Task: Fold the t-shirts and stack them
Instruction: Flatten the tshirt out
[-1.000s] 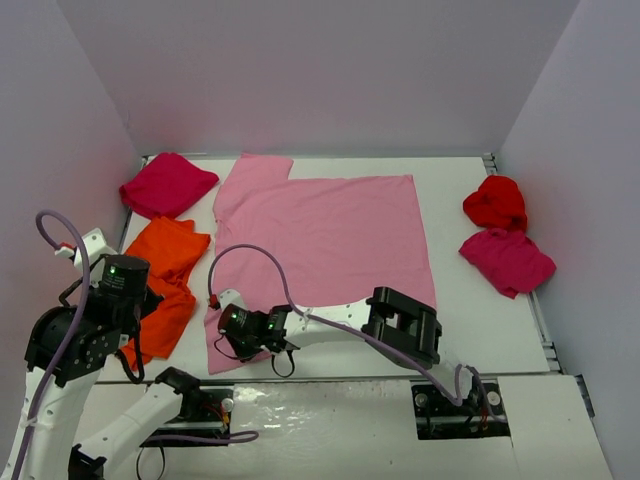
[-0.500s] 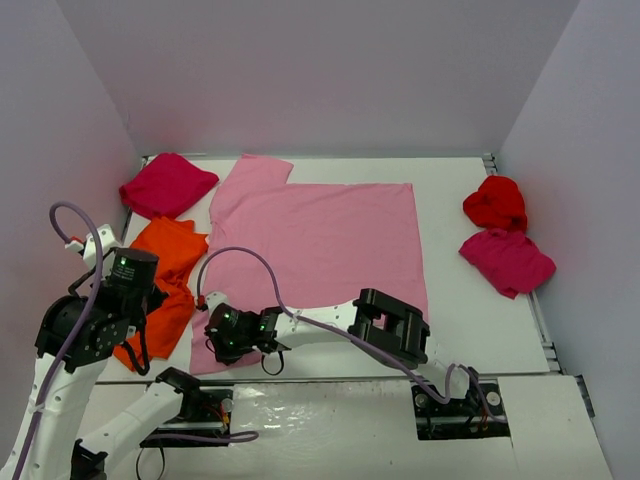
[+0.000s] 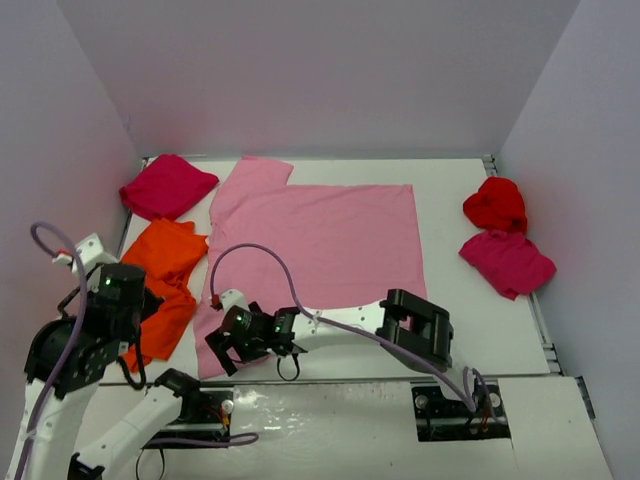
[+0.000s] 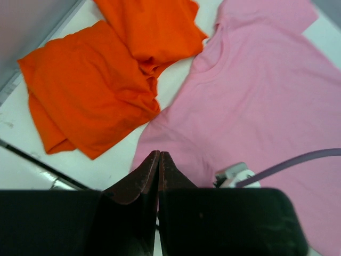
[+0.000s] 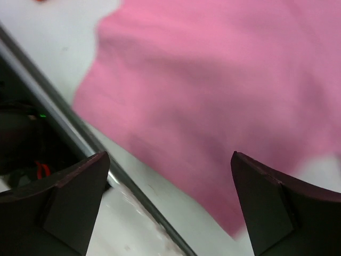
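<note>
A light pink t-shirt (image 3: 320,235) lies spread flat in the middle of the table, also seen in the left wrist view (image 4: 261,90) and the right wrist view (image 5: 213,74). My right gripper (image 3: 225,352) hovers open over its near-left corner (image 5: 169,154), with nothing between the fingers (image 5: 80,197). Two orange t-shirts (image 3: 165,275) lie crumpled on the left (image 4: 90,90). My left gripper (image 3: 140,310) is above their near part, shut and empty (image 4: 159,154). One magenta t-shirt (image 3: 167,185) sits at the back left. A red one (image 3: 495,203) and another magenta one (image 3: 507,260) lie on the right.
The table's metal front edge (image 5: 80,133) runs just below the pink shirt's corner. The right arm's purple cable (image 3: 260,255) arches over the pink shirt. Lilac walls close in the back and both sides.
My right gripper was shut on the pink shirt's near-left corner and pulled it left and nearer. It has now opened and let go. The left arm shifted slightly.
</note>
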Controlling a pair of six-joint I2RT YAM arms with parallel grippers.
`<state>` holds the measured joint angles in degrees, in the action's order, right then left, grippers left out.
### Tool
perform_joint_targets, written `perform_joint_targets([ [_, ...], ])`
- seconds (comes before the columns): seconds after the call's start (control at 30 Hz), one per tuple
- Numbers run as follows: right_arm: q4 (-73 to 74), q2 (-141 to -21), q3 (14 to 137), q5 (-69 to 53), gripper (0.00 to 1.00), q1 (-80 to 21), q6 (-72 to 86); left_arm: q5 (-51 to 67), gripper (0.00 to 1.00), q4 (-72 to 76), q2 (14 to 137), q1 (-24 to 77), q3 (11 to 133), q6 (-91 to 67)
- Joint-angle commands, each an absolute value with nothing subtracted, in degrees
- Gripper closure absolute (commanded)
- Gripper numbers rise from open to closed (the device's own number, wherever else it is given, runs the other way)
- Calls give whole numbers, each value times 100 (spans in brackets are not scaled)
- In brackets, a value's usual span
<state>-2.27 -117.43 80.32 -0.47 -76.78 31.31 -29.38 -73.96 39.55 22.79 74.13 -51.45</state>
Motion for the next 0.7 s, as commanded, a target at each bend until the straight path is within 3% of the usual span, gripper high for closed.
perform_joint_targets([
  [0.0, 643, -9783, 7706, 1729, 0, -7242, 3076, -2869, 100, -6357, 3001, 2250, 7111, -5008],
  [0.23, 1268, -7937, 7004, 1868, 0, -5809, 2788, -2967, 99, -6330, 3356, 2250, 7128, -4730],
  [0.47, 1601, -7620, 6606, 2107, 10, -5167, 2658, -2067, 100, -6099, 5113, 2250, 7358, -4392],
  [0.67, 1678, -7388, 6374, 2234, 5, -4698, 2589, -1605, 100, -5524, 5773, 2241, 7112, -4155],
])
